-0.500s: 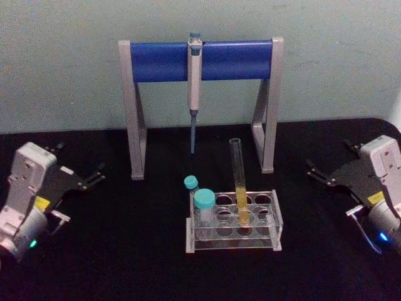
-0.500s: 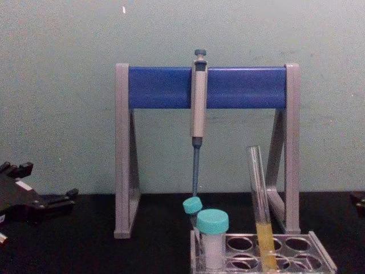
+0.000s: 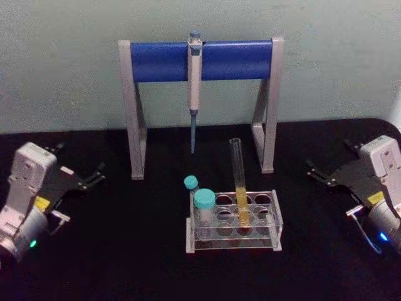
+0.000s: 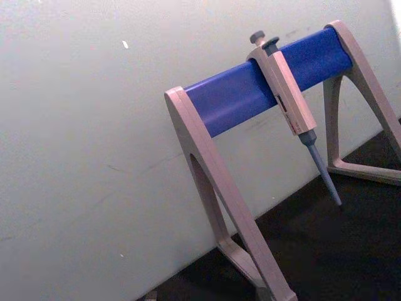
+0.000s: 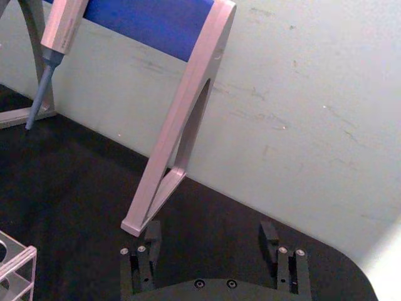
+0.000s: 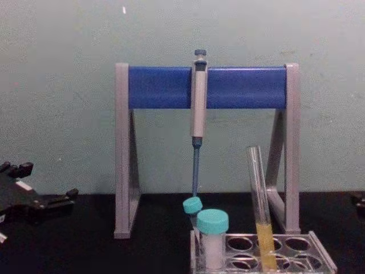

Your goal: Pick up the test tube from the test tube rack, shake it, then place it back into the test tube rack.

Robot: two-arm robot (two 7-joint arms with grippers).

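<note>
Head view: we see the left gripper (image 3: 94, 174) low at the left side of the table, fingers spread wide, nothing btw them. The right gripper (image 3: 315, 172) sits at the right side, well apart from the rack. In the right wrist view its black fingers (image 5: 150, 241) stand wide apart w/ nothing held. Both grippers point in toward the middle.

The left wrist has a yellow sticker (image 3: 41, 202), and the right wrist has one too. We can't read any words on them. A green light (image 3: 32, 243) glows on the left arm and a blue light (image 3: 382, 237) on the right.

The test tube (image 3: 237, 166) stands in a middle hole of the test tube rack (image 3: 233, 247). It tilts a little, top toward the left, w/ yellow liquid in its low part. A wide teal-capped tube (image 3: 204, 204) & a thin teal-capped tube (image 3: 191, 183) sit at the rack's left end. Behind the rack is a grey & blue pipette stand (image 3: 163, 61) w/ a pipette (image 3: 195, 81) hanging from its bar.

The table (image 3: 125, 251) is black. The wall (image 3: 56, 63) is pale green w/ small marks.

The chest view shows the tube from the side, where the liquid fills well under half of it. The right wrist view catches a corner of the rack. The left wrist view shows stand & pipette against the wall.
</note>
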